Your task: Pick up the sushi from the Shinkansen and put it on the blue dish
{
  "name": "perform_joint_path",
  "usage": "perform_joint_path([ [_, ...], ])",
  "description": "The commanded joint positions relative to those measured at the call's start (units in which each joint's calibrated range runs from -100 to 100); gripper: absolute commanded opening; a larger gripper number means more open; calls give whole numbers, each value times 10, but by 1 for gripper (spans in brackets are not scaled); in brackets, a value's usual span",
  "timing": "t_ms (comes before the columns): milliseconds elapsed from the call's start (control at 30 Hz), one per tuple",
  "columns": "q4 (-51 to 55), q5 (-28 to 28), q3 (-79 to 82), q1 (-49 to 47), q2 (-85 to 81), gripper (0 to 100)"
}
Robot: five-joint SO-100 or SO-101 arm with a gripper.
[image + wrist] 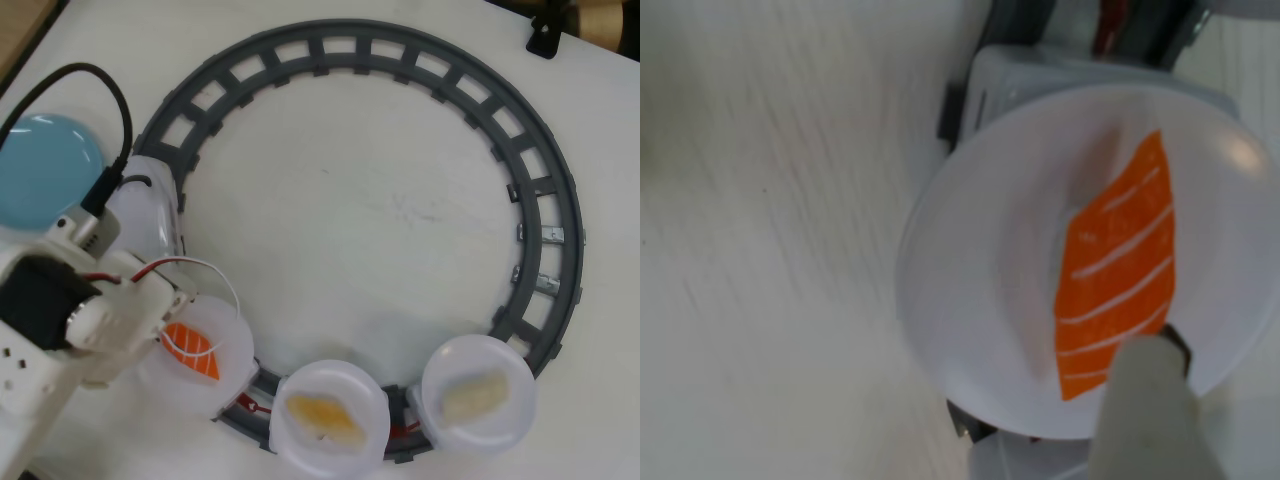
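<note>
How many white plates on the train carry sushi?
3: the sushi plate under the hand at lower left, a yellow-orange piece at bottom centre, a pale cream piece at lower right. The arm may hide more.

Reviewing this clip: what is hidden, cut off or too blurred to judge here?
- Gripper: overhead view, the arm covers it; wrist view shows one blurred finger, so open or shut is unclear.
- Bright orange striped toy nigiri: overhead, partly under the arm.
- Round light-blue glossy plate: cut by the left edge.
- White plastic toy train: nose under the cable.
</note>
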Motion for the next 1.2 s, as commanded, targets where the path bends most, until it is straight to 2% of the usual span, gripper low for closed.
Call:
perform_joint_path([
  [0,8,3,0,7,-1,20],
  [333,-5,14,43,-4,-1,20],
  [600,-44,10,53,-83,0,20],
  [767,-60,10,51,-87,6,28],
  [1167,-94,2,51,-151,75,31],
])
